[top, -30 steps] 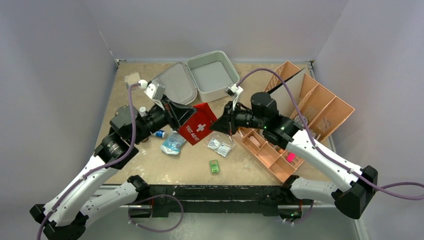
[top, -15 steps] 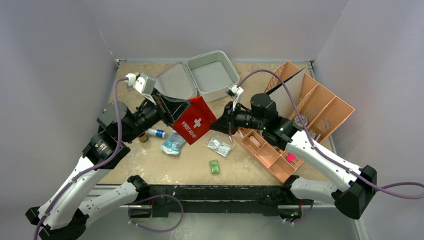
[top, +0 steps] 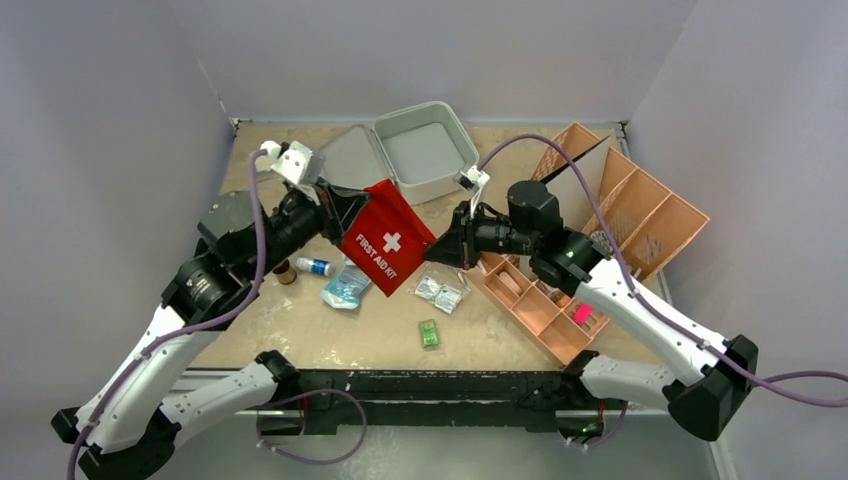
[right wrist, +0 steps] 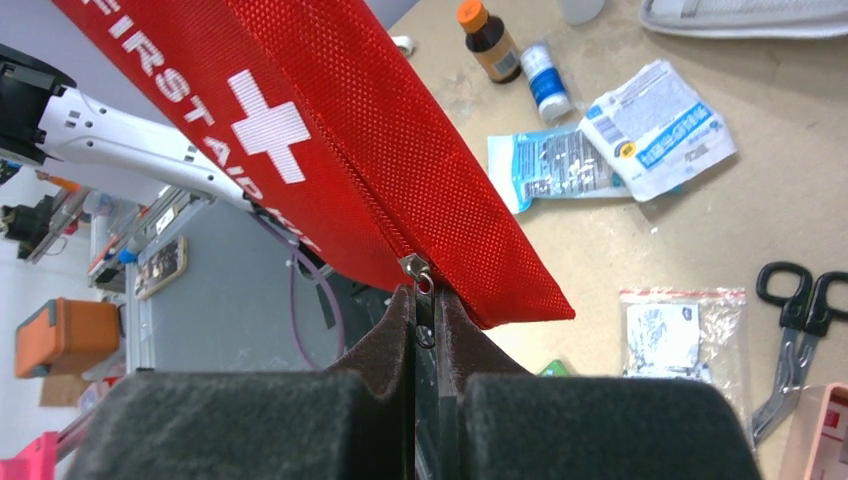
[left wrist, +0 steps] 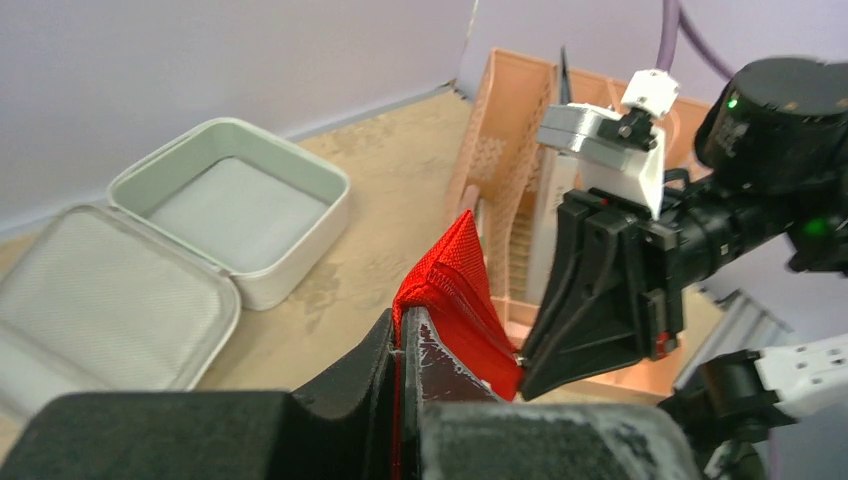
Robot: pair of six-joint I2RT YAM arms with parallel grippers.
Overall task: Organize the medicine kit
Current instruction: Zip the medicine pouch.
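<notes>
The pale grey-white medicine kit (top: 425, 148) lies open at the back of the table, grey inside, also in the left wrist view (left wrist: 235, 205). A red first aid pouch (top: 385, 238) hangs in the air between both arms. My left gripper (top: 345, 215) is shut on the pouch's upper left edge (left wrist: 440, 290). My right gripper (top: 440, 250) is shut on the pouch's metal zipper pull (right wrist: 422, 285) at its right corner.
An orange compartmented tray (top: 610, 220) stands at the right. On the table lie blue-white packets (top: 347, 285), clear bags (top: 440, 292), a green packet (top: 429, 333), a small white-blue bottle (top: 315, 266), a brown bottle (top: 284, 271) and black scissors (right wrist: 800, 320).
My left arm has lifted the pouch's left edge up and toward the back. The pouch now hangs higher and more stretched between the grippers. The right gripper stayed nearly in place.
</notes>
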